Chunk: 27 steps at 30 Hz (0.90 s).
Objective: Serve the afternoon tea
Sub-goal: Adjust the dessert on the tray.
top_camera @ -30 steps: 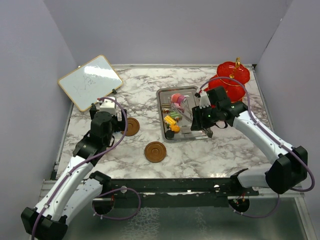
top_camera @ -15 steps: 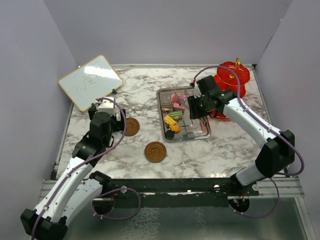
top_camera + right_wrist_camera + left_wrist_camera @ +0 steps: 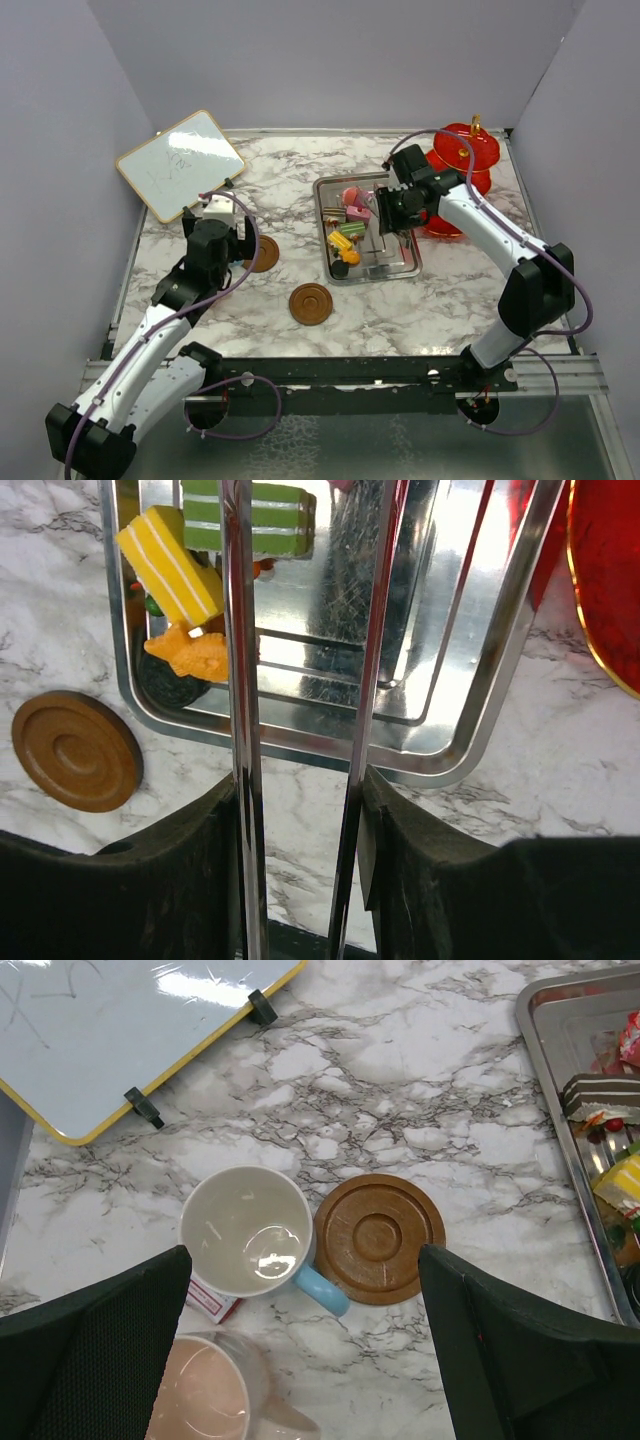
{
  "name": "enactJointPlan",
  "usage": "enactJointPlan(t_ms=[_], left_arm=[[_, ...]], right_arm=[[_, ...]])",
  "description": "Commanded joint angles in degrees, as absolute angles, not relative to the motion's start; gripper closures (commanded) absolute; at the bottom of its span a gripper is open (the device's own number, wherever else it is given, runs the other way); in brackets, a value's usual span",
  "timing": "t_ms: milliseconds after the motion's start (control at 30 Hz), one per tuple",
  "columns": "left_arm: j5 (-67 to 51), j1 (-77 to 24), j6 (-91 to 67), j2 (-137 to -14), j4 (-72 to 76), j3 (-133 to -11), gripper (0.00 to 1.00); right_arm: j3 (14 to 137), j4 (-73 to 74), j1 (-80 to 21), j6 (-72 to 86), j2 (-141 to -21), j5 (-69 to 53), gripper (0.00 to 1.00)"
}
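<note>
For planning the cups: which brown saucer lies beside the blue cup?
The farther saucer, by the left hand; the nearer saucer lies alone.

Counted on set: two brown saucers (image 3: pixel 263 254) (image 3: pixel 310 303); two cups (image 3: pixel 245 1232) (image 3: pixel 200 1395), one blue, one pink; one red three-tier stand (image 3: pixel 465 150); one steel tray (image 3: pixel 397 264); at least six cake pieces (image 3: pixel 348 230); one whiteboard (image 3: pixel 180 165); one pair of tongs (image 3: pixel 240 680).

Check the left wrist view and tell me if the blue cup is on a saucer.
No, the blue cup stands on the table beside the saucer, not on it.
</note>
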State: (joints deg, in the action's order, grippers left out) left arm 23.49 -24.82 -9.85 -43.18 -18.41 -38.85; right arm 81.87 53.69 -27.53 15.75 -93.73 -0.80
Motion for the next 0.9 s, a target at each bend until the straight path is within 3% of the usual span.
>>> enactJointPlan(t_ms=[0,400,867], left_arm=[[23.7,-24.5,-9.0,-44.9,-16.1,-38.5,0.01],[23.9,-24.5,-8.6,-45.6,-15.8,-38.4,0.01],[23.7,-24.5,-8.4,-47.0,-15.7,-38.7,0.01]], right_arm=[[79.5,49.9,-24.1,18.6,-92.7,-11.0,0.58],[77.0,45.7,-19.4,19.1,-96.3,-20.7,0.54],[78.4,43.1,-19.3,19.0,-100.8,-20.2,0.54]])
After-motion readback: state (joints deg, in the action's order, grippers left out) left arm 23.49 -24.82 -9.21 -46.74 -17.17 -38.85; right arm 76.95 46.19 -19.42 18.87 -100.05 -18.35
